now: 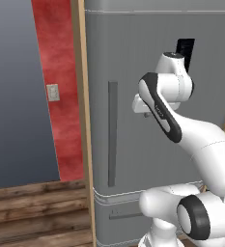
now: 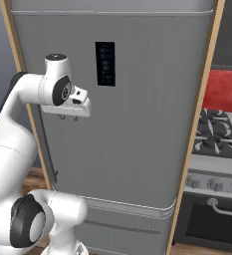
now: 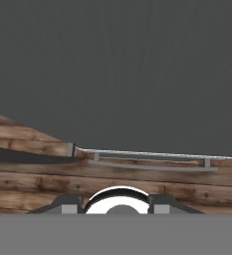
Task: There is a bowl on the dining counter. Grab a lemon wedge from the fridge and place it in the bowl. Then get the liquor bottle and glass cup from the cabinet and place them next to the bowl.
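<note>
The fridge (image 1: 147,120) is standing shut, a tall plain grey front framed in tan wood, its long vertical bar handle (image 1: 112,133) running down the left side. The tool (image 2: 68,117) is pointing downward near the door; its opening cannot be told.

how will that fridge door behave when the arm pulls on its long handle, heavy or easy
Probably heavy: the fridge door is a tall, wide grey slab, shut flush. The handle is a long rigid vertical bar, so it likely won't flex. It looks smooth, so the fingers could slip unless they hook well behind it.
</note>
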Motion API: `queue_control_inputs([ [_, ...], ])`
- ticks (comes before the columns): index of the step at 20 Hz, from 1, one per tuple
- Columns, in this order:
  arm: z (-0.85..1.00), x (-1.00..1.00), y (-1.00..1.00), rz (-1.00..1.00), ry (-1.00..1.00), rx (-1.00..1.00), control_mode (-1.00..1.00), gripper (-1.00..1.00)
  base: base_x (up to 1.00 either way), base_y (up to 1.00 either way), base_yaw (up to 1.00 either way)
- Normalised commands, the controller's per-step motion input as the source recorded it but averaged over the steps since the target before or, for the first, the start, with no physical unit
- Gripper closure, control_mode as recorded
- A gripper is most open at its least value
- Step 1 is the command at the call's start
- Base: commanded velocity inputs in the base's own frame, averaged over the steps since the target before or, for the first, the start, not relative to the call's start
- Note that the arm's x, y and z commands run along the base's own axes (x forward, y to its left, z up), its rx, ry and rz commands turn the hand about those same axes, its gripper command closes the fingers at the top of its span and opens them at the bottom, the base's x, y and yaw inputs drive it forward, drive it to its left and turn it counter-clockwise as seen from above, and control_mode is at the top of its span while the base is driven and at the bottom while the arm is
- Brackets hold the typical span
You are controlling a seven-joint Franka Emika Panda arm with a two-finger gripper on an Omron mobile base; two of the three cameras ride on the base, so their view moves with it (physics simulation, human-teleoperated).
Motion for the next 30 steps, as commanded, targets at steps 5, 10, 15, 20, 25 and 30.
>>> queue_control_inputs([
  [5,0.0,0.0,0.0,0.0,0.0,0.0,1.0,-1.0,-0.04,0.03,0.0],
  [10,0.0,0.0,0.0,0.0,0.0,0.0,1.0,-1.0,-0.16,0.5,-0.08],
  [15,0.0,0.0,0.0,0.0,0.0,0.0,1.0,-1.0,-0.04,0.72,-0.19],
  [20,0.0,0.0,0.0,0.0,0.0,0.0,1.0,-1.0,-0.09,0.63,-0.28],
  [25,0.0,0.0,0.0,0.0,0.0,0.0,1.0,-1.0,-0.04,0.55,-0.37],
  [30,0.0,0.0,0.0,0.0,0.0,0.0,1.0,-1.0,0.0,0.48,-0.46],
])
